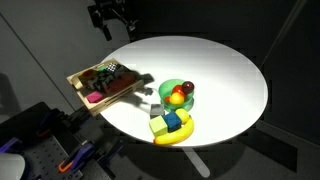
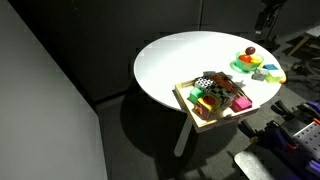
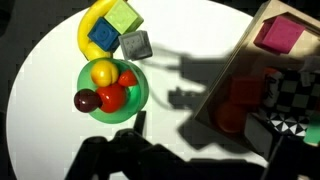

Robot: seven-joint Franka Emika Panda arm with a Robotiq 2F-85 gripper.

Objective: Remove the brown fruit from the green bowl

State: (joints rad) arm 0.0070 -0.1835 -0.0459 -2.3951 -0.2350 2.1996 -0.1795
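The green bowl (image 3: pixel 141 88) stands on the white round table, also seen in both exterior views (image 1: pixel 166 88) (image 2: pixel 240 66). The brown fruit (image 3: pixel 86 100) lies at the bowl's edge on the side away from the wooden tray, next to a red fruit (image 3: pixel 112 97) and an orange-yellow fruit (image 3: pixel 103 72). My gripper (image 1: pixel 115 30) hangs high above the bowl and the tray, with its fingers apart and empty. In the wrist view the fingers show only as dark shapes along the bottom.
A wooden tray (image 1: pixel 88 102) (image 3: pixel 215 95) with several toys stands beside the bowl. A yellow banana-shaped piece (image 3: pixel 90 22) with blue, green and grey blocks lies on the bowl's other side. The table is round with open edges.
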